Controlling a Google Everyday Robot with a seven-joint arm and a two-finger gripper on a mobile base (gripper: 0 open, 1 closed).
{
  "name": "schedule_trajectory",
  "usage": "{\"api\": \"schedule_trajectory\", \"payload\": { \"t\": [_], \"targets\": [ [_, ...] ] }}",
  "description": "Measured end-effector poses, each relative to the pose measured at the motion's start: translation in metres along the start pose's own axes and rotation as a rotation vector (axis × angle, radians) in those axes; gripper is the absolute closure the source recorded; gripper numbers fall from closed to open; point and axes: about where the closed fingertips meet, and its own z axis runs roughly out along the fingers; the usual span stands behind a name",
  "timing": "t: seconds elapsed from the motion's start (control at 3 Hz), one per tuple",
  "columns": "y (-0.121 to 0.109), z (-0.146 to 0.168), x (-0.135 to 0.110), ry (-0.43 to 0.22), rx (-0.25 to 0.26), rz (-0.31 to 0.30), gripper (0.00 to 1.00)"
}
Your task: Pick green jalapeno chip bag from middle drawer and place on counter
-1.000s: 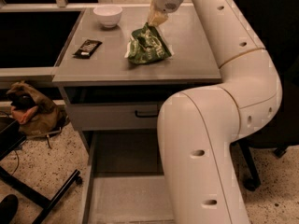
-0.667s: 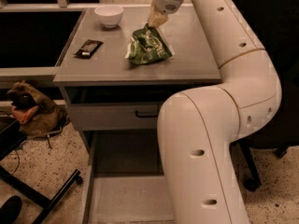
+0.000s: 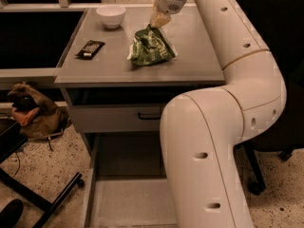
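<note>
The green jalapeno chip bag [image 3: 151,46] lies crumpled on the counter [image 3: 109,65], right of its middle. My gripper [image 3: 160,21] reaches down from the arm at the top and is opening at the bag's raised far corner. The bag's body rests on the counter. The middle drawer [image 3: 124,202] is pulled out below, and the part of its grey floor that shows is bare. My arm's large white links hide the drawer's right side.
A white bowl [image 3: 111,15] stands at the counter's back left. A black snack bar wrapper [image 3: 90,48] lies at its left. A shut grey drawer front with a black handle [image 3: 148,116] sits under the counter. A brown bag [image 3: 29,109] and black chair legs [image 3: 40,201] are on the floor at left.
</note>
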Motion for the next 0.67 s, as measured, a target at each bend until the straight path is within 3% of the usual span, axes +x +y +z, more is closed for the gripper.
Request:
{"api": "schedule_trajectory", "payload": {
  "t": [0.67],
  "targets": [
    [0.0,0.0001,0.0,0.0,0.0,0.0,0.12]
  ]
}}
